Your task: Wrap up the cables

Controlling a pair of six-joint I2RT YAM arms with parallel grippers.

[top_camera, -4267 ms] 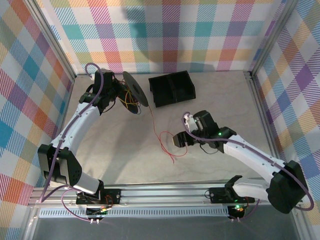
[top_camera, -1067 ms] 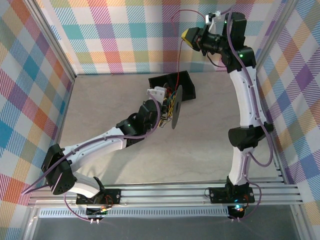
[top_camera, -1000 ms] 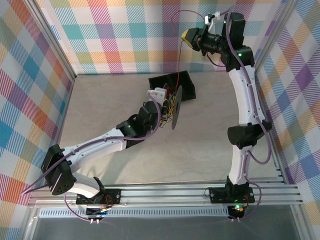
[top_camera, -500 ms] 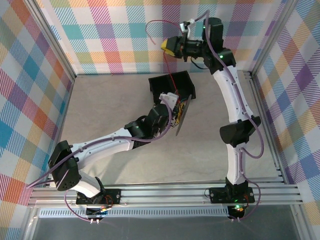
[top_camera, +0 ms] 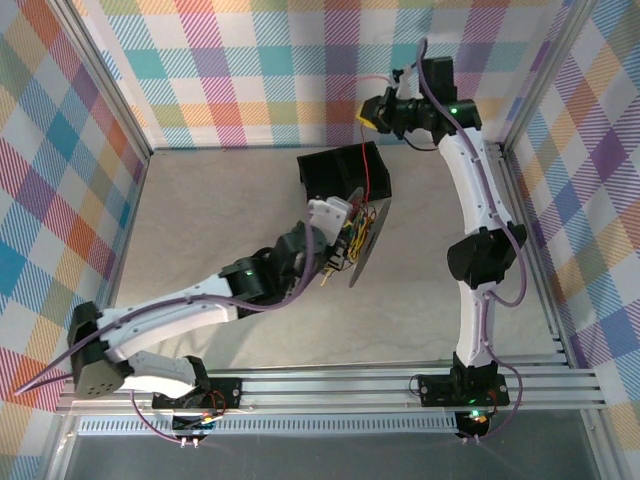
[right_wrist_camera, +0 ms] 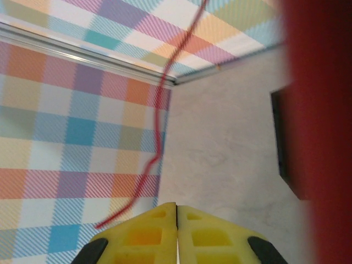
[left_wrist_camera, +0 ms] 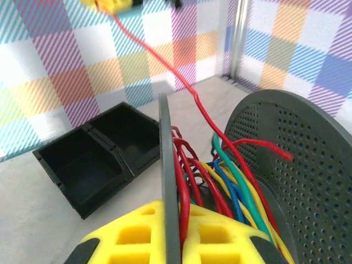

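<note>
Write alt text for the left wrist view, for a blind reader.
The left pincer grips a flange of a grey spool wound with coloured wires. A red cable runs up to the right pincer; a black bin sits left.

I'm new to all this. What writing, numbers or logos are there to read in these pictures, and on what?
None readable: no word, number, logo or sign.
Plain, with no print: the black spool, the black bin, the red cable, the checked walls.
Too small to tell: the little boards at the arm bases.
</note>
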